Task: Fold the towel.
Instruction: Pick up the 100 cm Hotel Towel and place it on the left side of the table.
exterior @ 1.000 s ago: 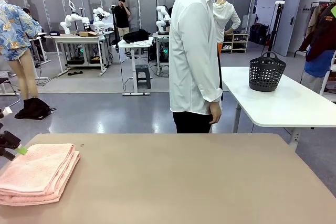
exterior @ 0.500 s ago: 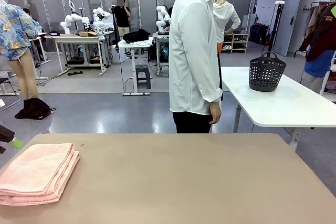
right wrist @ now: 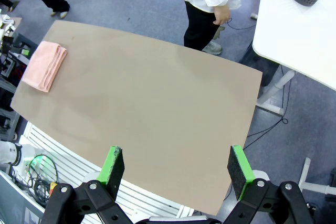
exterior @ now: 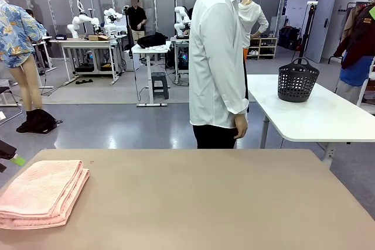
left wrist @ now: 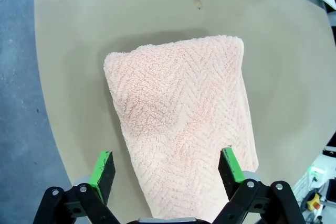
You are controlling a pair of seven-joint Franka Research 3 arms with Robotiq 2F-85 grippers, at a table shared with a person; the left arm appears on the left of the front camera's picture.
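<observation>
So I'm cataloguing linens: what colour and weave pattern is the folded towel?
Pale salmon pink with a faint herringbone weave; the towel shows best in the left wrist view.

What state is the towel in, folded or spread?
Folded. The towel lies as a compact stack on the table, with layered edges showing along its side, and nothing is gripping it.

A wide hall with a grey floor point(exterior: 117, 127) and pale panelled walls lit from ceiling strips. A tan bench point(exterior: 205, 203) fills the foreground. To the right stands a white table point(exterior: 328, 118) bearing a black basket point(exterior: 297, 80); a grey stool point(exterior: 159, 85) sits farther back
</observation>
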